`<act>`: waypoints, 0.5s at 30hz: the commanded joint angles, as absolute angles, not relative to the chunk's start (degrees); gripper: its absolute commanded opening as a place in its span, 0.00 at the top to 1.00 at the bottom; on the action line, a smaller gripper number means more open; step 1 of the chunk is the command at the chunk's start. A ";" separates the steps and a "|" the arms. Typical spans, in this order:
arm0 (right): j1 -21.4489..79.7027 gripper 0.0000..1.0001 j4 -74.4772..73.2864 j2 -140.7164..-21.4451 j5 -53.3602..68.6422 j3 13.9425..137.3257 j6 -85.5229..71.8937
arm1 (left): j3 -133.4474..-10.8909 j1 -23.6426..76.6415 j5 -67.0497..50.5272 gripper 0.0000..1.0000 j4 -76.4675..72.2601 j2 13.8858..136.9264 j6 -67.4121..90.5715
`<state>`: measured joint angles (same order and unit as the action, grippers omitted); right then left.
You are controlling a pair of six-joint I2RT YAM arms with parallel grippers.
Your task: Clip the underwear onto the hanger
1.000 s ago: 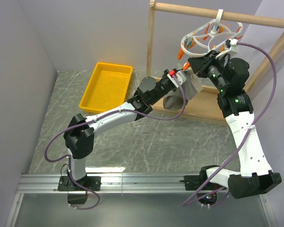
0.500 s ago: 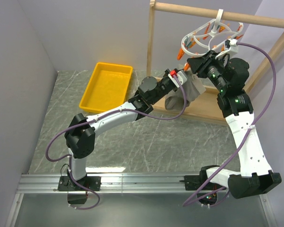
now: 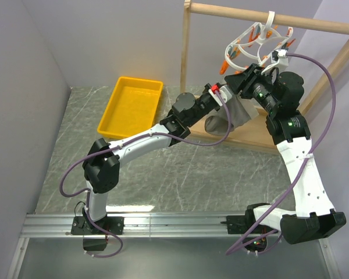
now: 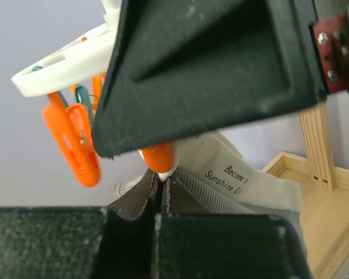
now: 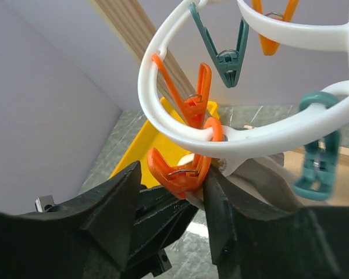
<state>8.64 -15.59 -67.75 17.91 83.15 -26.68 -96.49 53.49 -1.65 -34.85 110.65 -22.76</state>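
Now that left gripper (image 4: 160, 197), clamped on underwear (image 3: 235, 114), holds it up, waistband reaches orange pin (image 5: 181, 170) between right gripper's open fingers; clipping looks close.

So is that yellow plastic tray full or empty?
Empty: the yellow plastic tray shows only its bare floor from above.

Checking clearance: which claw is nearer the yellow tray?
Left. The left claw holds the underwear right of the yellow tray; the right claw, farther right, is open around an orange clothespin.
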 commanded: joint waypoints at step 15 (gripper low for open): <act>8.44 0.28 -22.58 -63.64 17.40 85.69 -21.45 | -96.25 52.12 2.64 0.64 -38.41 107.41 -17.14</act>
<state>8.80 -20.38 -66.22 18.02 83.26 -23.88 -96.75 52.88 0.78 -35.27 110.63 -19.20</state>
